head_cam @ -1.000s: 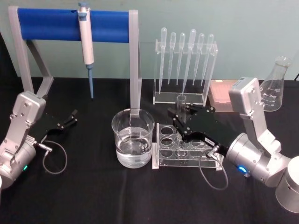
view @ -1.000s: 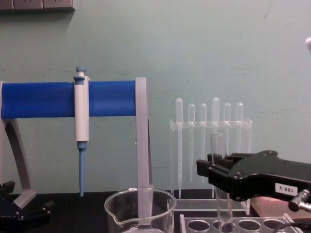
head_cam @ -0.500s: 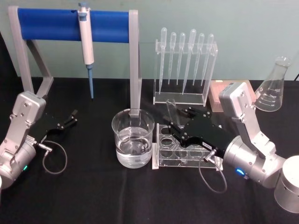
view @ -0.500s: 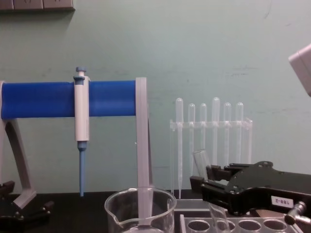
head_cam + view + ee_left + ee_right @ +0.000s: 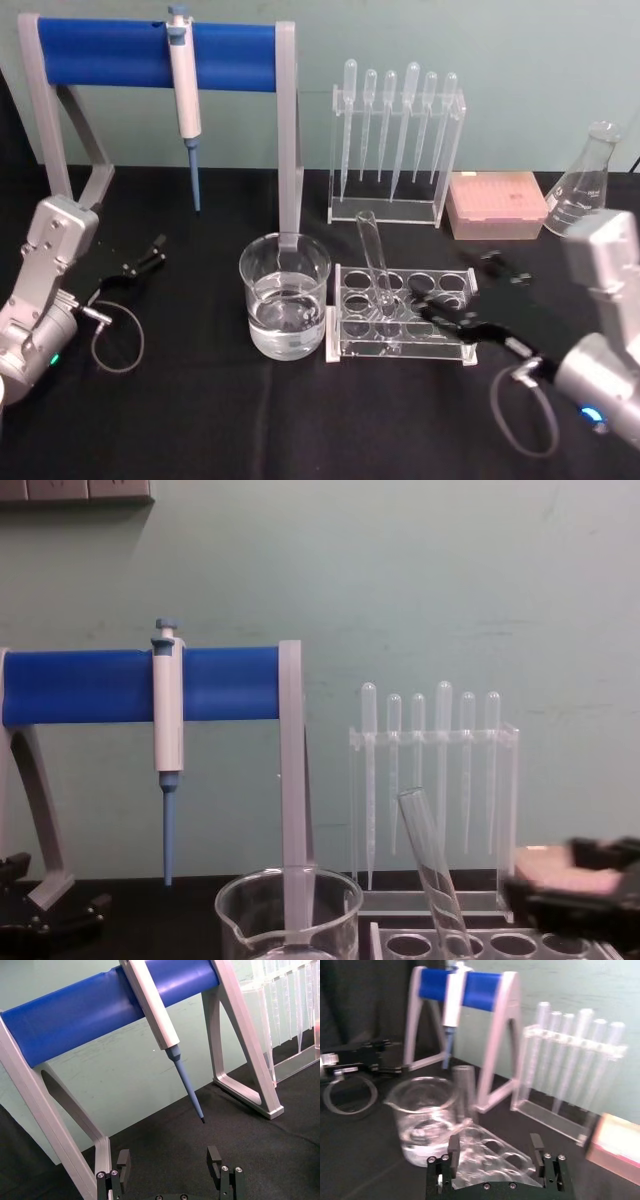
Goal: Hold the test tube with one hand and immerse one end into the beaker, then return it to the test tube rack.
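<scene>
- Black cloth covers the table (image 5: 200,420); a pale green wall (image 5: 400,580) stands behind it
- One test tube (image 5: 374,258) leans tilted in the clear rack (image 5: 400,335), open rim up and toward the beaker, round end in a hole of the rack's back row; no gripper touches it
- One beaker (image 5: 285,295), holding clear liquid, stands just beside the rack on the robot's left
- Right gripper (image 5: 462,322), the hand of the task, sits low at the rack's right end, fingers apart and holding nothing; in the right wrist view its two fingertips (image 5: 454,1146) stand spread before the rack
- Left gripper (image 5: 152,250) rests parked on the cloth at far left, fingers apart
- One white-and-blue pipettor (image 5: 184,95) hangs from the blue-barred stand (image 5: 110,52)
- Six plastic pipettes (image 5: 398,130) hang in one clear holder (image 5: 390,205) at the back
- One pink tip box (image 5: 495,205) and one conical flask (image 5: 582,185) stand at the right rear
</scene>
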{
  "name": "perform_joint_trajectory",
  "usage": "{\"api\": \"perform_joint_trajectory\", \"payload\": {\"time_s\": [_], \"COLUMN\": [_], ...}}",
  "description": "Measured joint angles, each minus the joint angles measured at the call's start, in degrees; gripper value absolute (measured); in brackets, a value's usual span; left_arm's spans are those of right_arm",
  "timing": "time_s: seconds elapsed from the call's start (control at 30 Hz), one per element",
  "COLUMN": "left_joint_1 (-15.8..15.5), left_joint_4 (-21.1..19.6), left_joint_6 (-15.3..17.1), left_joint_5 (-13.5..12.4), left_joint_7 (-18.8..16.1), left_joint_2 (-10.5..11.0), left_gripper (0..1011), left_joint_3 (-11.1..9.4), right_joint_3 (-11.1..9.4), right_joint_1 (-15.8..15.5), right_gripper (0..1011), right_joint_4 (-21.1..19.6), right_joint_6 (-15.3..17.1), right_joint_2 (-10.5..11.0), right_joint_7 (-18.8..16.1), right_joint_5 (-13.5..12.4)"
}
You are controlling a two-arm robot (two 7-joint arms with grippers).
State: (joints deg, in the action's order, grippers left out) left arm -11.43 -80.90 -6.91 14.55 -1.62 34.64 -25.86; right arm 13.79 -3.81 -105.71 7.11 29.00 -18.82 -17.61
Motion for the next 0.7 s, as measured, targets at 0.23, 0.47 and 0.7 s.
{"api": "perform_joint_trajectory", "payload": {"time_s": [0.23,0.47,0.7], "left_joint_1": [0.0,0.0,0.0], "left_joint_4": [0.0,0.0,0.0], "left_joint_6": [0.0,0.0,0.0], "left_joint_5": [0.0,0.0,0.0], "left_joint_7": [0.0,0.0,0.0], "left_joint_2": [0.0,0.0,0.0], "left_gripper": [1000,1000,1000], "left_joint_3": [0.0,0.0,0.0], "right_joint_3": [-6.52,-7.64,-6.46], "right_joint_1": [-1.17,0.79,2.74], "right_gripper": [1002,1003,1003], "right_joint_4": [5.02,12.71,19.09], "right_joint_6": [-5.32,-10.5,-11.85], "right_joint_2": [-2.98,-7.38,-9.89], "right_joint_7": [6.64,10.85,11.5], "right_joint_5": [1.03,3.61,6.25]}}
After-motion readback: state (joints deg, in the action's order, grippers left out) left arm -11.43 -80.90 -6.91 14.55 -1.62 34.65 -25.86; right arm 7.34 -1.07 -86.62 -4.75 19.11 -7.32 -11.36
